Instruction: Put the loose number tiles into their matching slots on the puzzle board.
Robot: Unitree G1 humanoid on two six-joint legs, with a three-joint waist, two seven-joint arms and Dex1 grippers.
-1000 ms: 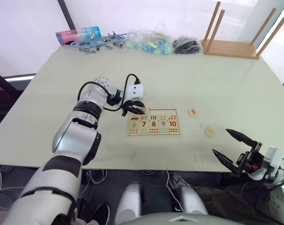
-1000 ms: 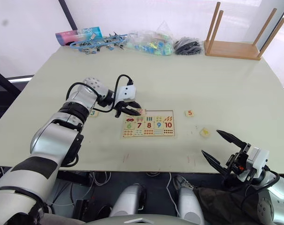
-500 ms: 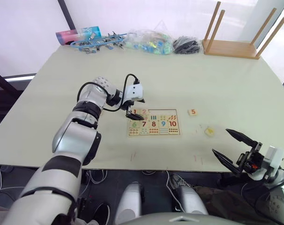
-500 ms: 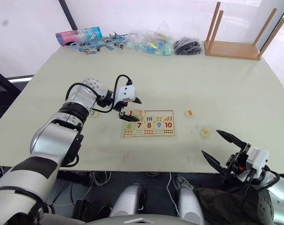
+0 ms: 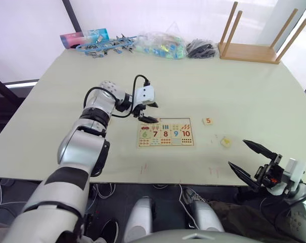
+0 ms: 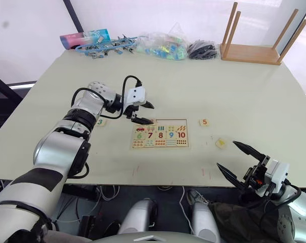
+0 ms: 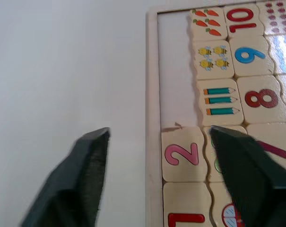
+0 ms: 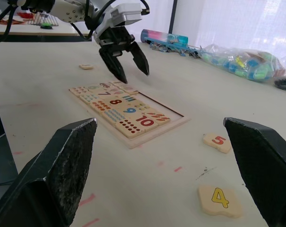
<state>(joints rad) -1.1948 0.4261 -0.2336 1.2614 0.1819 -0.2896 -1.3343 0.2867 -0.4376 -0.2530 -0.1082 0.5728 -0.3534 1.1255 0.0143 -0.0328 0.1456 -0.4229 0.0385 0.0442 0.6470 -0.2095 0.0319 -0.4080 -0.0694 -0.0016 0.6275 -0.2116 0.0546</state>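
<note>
right gripper (image 8: 161, 165) fingers spread wide, empty | puzzle board (image 8: 128, 113) lay flat on the table (image 8: 39, 99) | left gripper (image 8: 125, 64) hung open above board's far end | orange 5 tile (image 8: 218, 141) and yellow 4 tile (image 8: 220, 200) loose beside board | green 3 tile (image 8: 86, 66) lay apart beyond

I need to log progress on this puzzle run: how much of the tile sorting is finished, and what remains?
Done: the red 1 tile and pink 2 tile sit in the puzzle board's top row. In hand: nothing; the left gripper hangs open over the 2, and the right gripper is open and empty near the table edge. Left: the 3 tile, 4 tile and 5 tile lie loose on the table, with three top slots bare.
</note>
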